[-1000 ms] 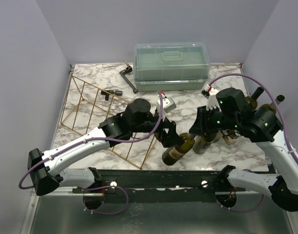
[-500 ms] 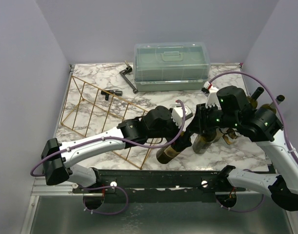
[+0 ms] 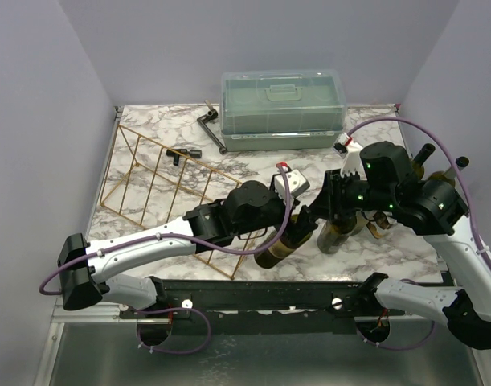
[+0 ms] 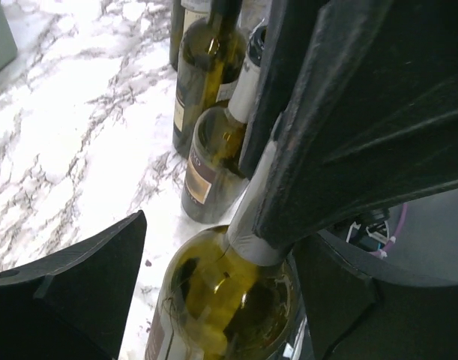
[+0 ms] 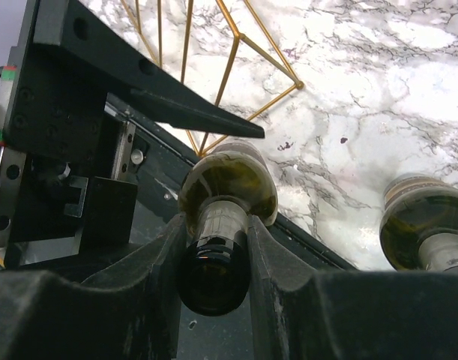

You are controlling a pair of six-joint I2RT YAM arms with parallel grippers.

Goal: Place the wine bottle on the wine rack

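The wine bottle (image 3: 276,248), olive-green glass with a light tan label, hangs tilted over the table's near edge. My right gripper (image 5: 216,232) is shut on its neck (image 5: 221,217), seen from behind the mouth. My left gripper (image 4: 225,247) straddles the bottle's shoulder (image 4: 221,300). Its jaws are open, and a strip of table shows between the left finger (image 4: 71,292) and the glass. The gold wire wine rack (image 3: 165,189) lies on the left of the table, just left of the bottle, and holds no bottles.
A second bottle (image 3: 337,235) stands beside the held one, and two more (image 3: 428,157) stand at the right edge. A green translucent lidded box (image 3: 282,108) sits at the back. Small black tools (image 3: 209,129) lie near it. The black base rail (image 3: 261,293) runs under the bottle.
My left arm has swung right to the bottle and its jaws have narrowed around the bottle's body. The right gripper keeps hold of the neck; the bottle has shifted slightly left.
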